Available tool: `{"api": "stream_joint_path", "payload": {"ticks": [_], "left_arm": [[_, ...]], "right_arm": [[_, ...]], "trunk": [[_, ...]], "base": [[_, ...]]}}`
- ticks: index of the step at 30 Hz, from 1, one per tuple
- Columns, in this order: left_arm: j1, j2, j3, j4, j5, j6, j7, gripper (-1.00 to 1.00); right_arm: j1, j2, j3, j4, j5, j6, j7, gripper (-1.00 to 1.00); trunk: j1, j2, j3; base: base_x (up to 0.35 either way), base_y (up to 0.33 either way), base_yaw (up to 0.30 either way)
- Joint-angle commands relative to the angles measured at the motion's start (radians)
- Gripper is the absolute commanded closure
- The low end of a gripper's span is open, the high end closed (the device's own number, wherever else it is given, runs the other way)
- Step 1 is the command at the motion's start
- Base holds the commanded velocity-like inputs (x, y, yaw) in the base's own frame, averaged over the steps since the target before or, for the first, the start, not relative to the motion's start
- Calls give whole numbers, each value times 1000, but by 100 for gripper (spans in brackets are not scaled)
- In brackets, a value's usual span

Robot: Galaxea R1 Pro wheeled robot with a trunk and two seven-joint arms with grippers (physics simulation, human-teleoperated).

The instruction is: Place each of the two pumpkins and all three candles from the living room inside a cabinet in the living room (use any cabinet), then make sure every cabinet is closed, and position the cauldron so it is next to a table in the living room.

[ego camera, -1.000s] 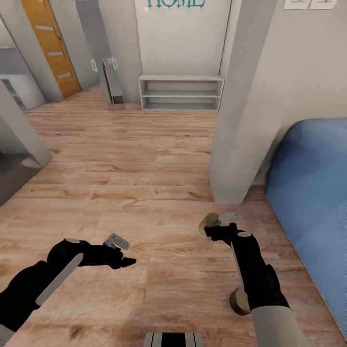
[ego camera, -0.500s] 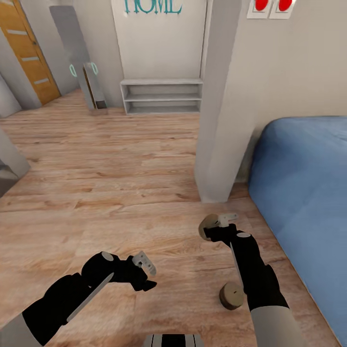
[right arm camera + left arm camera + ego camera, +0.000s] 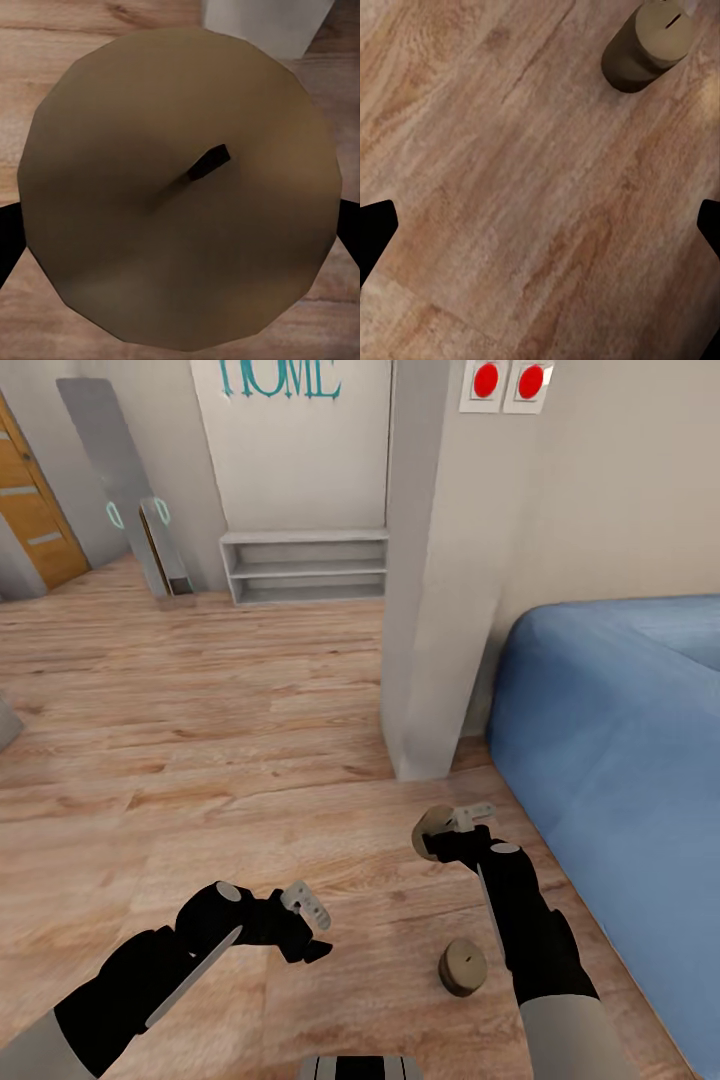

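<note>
The blue sofa (image 3: 620, 760) runs off the head view at three o'clock; the wall lettering (image 3: 280, 378) is cropped at twelve.

A home interior: wood plank floor (image 3: 200, 740), blue sofa (image 3: 620, 760) at right, low grey shelf unit (image 3: 305, 565) beneath teal "HOME" lettering (image 3: 280, 378), orange door (image 3: 30, 510) upper left.
</note>
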Motion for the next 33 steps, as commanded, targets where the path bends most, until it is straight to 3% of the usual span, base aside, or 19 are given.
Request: {"api": "stream_joint_path", "payload": {"ticks": [1, 9, 19, 33], "left_arm": [[0, 0, 0, 0, 0, 0, 0, -100], [0, 0, 0, 1, 0, -1, 0, -100], [1, 0, -1, 1, 0, -1, 0, -100], [1, 0, -1, 1, 0, -1, 0, -100]], "right_arm": [[0, 0, 1, 0, 0, 0, 0, 100], [0, 0, 2, 0, 1, 0, 0, 100], [0, 0, 2, -1, 1, 0, 0, 100], [0, 0, 2, -1, 1, 1, 0, 100]], "trunk": [[0, 0, 0], [0, 0, 0], [0, 0, 0], [0, 0, 0]], "base": [[0, 0, -14], [0, 16, -2], [0, 213, -13], [0, 13, -220]]}}
